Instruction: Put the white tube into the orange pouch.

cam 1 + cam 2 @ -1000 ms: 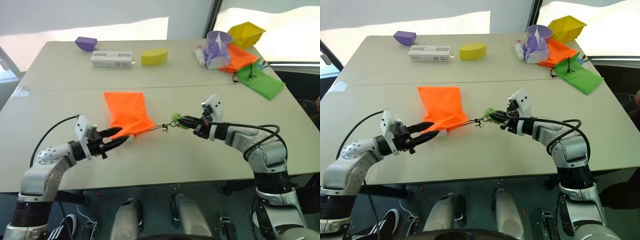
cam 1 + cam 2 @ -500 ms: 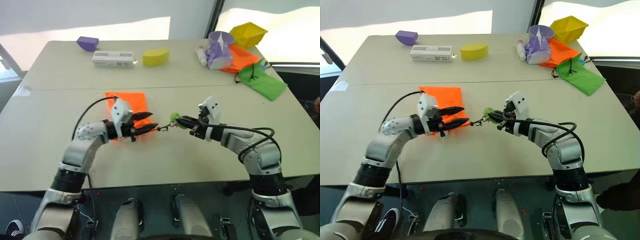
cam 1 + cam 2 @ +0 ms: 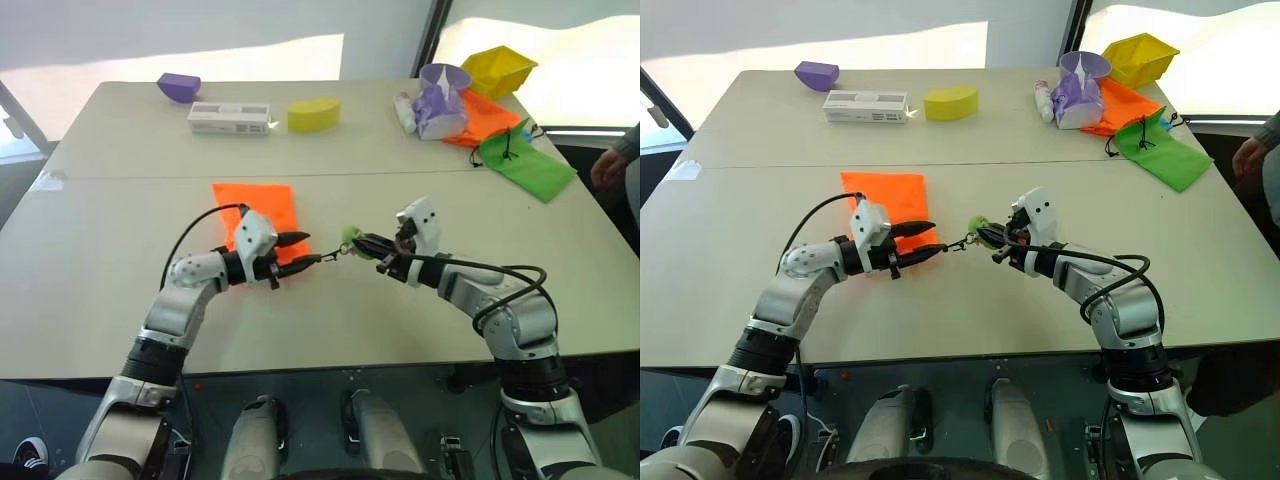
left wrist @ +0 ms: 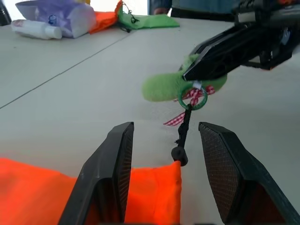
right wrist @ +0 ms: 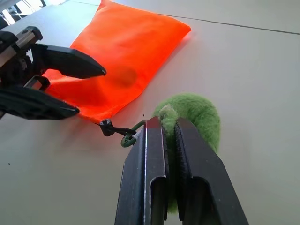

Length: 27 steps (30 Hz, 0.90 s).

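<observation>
Two orange pouches counted: one orange pouch (image 3: pixel 258 208) mid-surface, another (image 3: pixel 478 112) far right. Left end effector (image 3: pixel 299 249) parted at its mouth; right end effector (image 3: pixel 362 243) clenched on green fuzzy charm (image 5: pixel 197 117).

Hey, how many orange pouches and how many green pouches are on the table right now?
Orange pouches: 2 (near orange pouch, far orange pouch)
Green pouches: 1 (green pouch)
Total: 3
</observation>
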Available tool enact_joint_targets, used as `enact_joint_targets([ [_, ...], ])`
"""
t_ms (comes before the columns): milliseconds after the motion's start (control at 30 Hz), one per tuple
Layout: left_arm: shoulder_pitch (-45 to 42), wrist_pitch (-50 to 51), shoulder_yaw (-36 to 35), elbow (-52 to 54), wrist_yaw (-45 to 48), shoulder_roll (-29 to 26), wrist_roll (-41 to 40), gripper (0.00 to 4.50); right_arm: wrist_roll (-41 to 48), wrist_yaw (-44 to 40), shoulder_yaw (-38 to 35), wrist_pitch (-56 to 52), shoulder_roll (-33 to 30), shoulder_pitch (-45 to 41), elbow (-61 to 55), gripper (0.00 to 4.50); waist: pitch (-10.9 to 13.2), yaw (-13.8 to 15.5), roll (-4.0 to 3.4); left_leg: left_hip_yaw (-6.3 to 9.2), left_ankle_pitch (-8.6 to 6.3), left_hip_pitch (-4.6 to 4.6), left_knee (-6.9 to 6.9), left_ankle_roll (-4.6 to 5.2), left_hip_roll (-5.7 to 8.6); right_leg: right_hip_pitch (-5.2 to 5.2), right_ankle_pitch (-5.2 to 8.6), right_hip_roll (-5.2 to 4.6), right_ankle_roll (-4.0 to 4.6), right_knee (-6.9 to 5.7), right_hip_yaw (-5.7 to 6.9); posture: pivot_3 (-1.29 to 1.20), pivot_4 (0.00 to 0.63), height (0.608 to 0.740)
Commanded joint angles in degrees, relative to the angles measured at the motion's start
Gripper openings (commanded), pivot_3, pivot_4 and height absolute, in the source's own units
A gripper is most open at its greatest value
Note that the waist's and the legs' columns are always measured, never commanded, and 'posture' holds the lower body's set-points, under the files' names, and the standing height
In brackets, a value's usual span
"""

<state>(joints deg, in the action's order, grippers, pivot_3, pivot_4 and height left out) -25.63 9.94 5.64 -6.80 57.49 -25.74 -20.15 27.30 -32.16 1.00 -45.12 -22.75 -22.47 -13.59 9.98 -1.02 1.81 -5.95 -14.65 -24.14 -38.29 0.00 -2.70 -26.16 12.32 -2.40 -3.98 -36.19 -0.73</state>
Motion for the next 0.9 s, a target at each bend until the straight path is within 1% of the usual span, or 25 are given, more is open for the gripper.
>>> enact_joint_targets([
  [33, -2.4, 2.2, -2.6, -0.8, 5.8, -3.3, -3.4, 2.36, 0.6, 0.4, -0.4, 0.6, 0.5, -1.3, -2.8, 0.00, 0.0, 0.0, 0.00, 0.00, 0.00, 0.00, 0.00, 0.00, -0.01, 0.00, 0.00, 0.01, 0.00, 0.00, 0.01, 0.00, 0.150, 0.740],
  [100, -4.8, -0.1, -1.6, -4.3, 8.6, -4.8, -1.5, 2.36, 0.3, 0.7, 0.1, 0.8, 0.8, -1.6, -2.5, 0.00, 0.0, 0.1, 0.00, 0.02, 0.00, 0.00, 0.00, 0.00, 0.00, 0.01, 0.01, 0.02, 0.03, -0.01, 0.03, 0.00, 0.150, 0.740],
  [167, -7.5, -2.4, -0.3, -7.5, 10.5, -5.2, 0.3, 2.36, -0.1, 1.0, 0.5, 1.1, 1.1, -1.9, -2.2, 0.00, 0.0, 0.2, 0.00, 0.01, 0.00, 0.01, -0.01, 0.00, 0.01, 0.03, 0.10, 0.01, 0.18, -0.01, 0.03, 0.00, 0.150, 0.740],
  [267, -11.0, -5.8, 0.6, -11.9, 11.6, -4.0, 2.3, 2.36, -0.2, 1.2, 0.8, 1.4, 1.5, -2.1, -2.0, 0.00, 0.0, 0.4, 0.00, -0.01, 0.00, 0.00, -0.03, 0.01, 0.06, 0.06, 0.10, -0.05, 0.18, 0.01, 0.03, 0.00, 0.150, 0.740],
  [367, -14.2, -11.5, 3.3, -17.2, 13.7, -2.3, 6.0, 2.36, -0.6, 1.3, 1.1, 2.0, 1.8, -2.5, -1.4, 0.00, 0.0, 0.3, 0.00, -0.03, 0.01, -0.07, -0.03, 0.01, 0.12, 0.05, 0.09, -0.10, 0.14, 0.09, 0.02, 0.00, 0.150, 0.740],
  [533, -18.1, -11.9, 7.3, -23.2, 19.5, 0.6, 8.4, 2.36, -1.9, 1.3, 1.6, 3.4, 1.7, -2.7, -0.2, 0.00, 0.0, 0.2, 0.00, -0.04, 0.01, -0.14, -0.03, 0.02, 0.14, 0.00, 0.01, -0.05, -0.01, 0.07, 0.06, 0.00, 0.150, 0.740],
  [700, -21.7, -14.6, 8.6, -29.1, 21.0, 2.2, 11.2, 2.36, -2.4, 1.6, 1.6, 4.2, 2.0, -2.2, -0.2, 0.00, 0.0, 0.1, 0.00, 0.00, 0.01, -0.15, -0.03, 0.02, 0.09, -0.05, 0.00, 0.06, -0.01, 0.00, 0.06, 0.00, 0.150, 0.740],
  [867, -26.3, -18.5, 9.6, -38.5, 21.5, 3.6, 14.9, 2.36, -2.6, 1.8, 1.7, 4.3, 2.2, -1.8, -0.7, 0.00, 0.0, 0.1, 0.00, 0.01, 0.01, -0.15, -0.04, 0.02, 0.09, -0.04, 0.00, 0.07, -0.01, 0.00, 0.06, 0.00, 0.150, 0.740],
  [900, -27.1, -17.4, 9.6, -39.7, 22.6, 4.1, 14.9, 2.36, -2.6, 1.9, 1.7, 4.3, 2.2, -1.9, -0.6, 0.00, 0.0, 0.2, 0.00, 0.01, 0.01, -0.15, -0.04, 0.03, 0.09, -0.05, 0.00, 0.07, -0.01, 0.01, 0.05, 0.00, 0.150, 0.740],
])
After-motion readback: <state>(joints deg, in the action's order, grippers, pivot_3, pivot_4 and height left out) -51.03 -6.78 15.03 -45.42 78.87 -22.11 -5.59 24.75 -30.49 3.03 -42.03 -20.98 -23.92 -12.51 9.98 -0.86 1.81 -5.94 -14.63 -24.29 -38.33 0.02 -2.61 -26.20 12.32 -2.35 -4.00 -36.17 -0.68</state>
